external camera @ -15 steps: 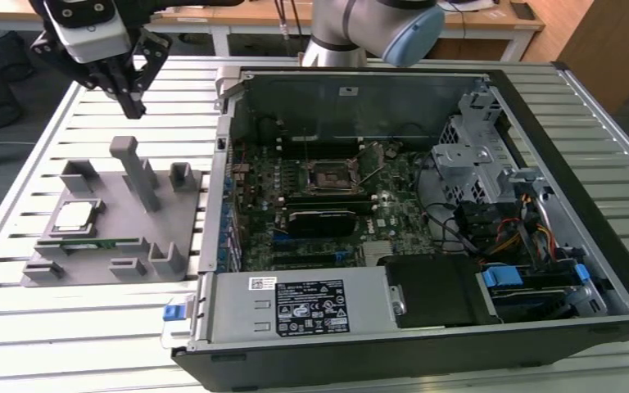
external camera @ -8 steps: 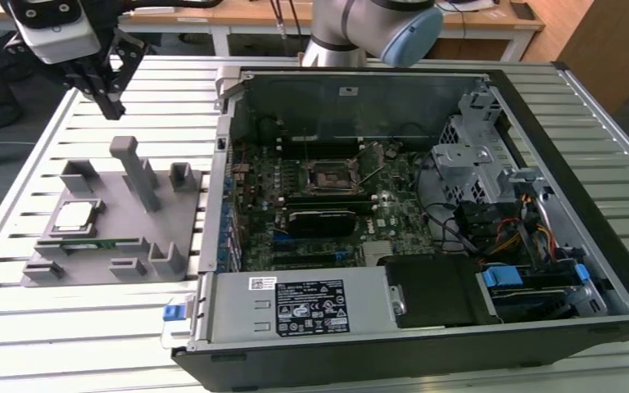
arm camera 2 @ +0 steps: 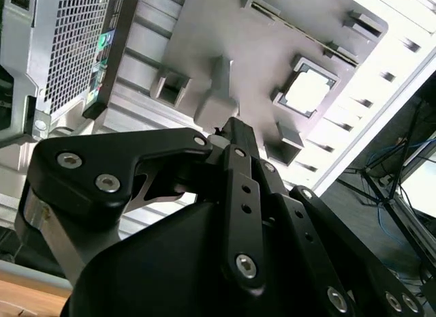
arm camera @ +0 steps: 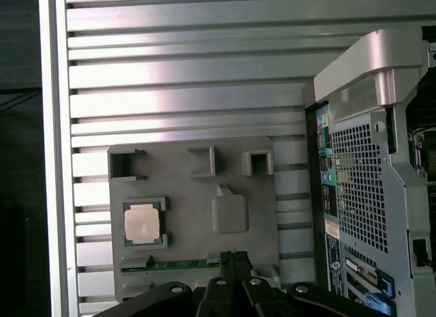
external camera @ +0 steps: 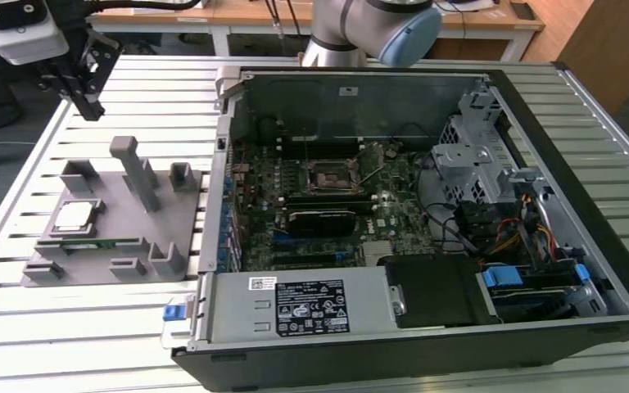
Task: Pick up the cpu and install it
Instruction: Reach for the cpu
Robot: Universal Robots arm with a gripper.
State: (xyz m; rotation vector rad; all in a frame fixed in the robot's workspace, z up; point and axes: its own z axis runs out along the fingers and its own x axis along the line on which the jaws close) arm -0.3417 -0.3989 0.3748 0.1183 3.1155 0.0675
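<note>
- A table of pale slatted metal is seen in the exterior view, with wooden desks and a wooden panel behind it.
- An open computer case is laid on the table, its motherboard and black square socket exposed.
- A grey fixture is set on the slats just beside the case, toward the exterior view's left.
- The cpu is seated flat in a square pocket of the fixture, silvery top upward. It is also seen in both wrist views.
- A green memory stick is lodged on edge in a slot of the fixture near the cpu.
- The gripper is held in the air above the table, well apart from the cpu. Its fingers are drawn together with nothing between them, as seen in the first wrist view.
- The arm is cut off by the exterior view's upper edge.
- One edge of the fixture and part of the memory stick are hidden behind the gripper's black links in the first wrist view.
- Detail inside the socket cannot be made out.
</note>
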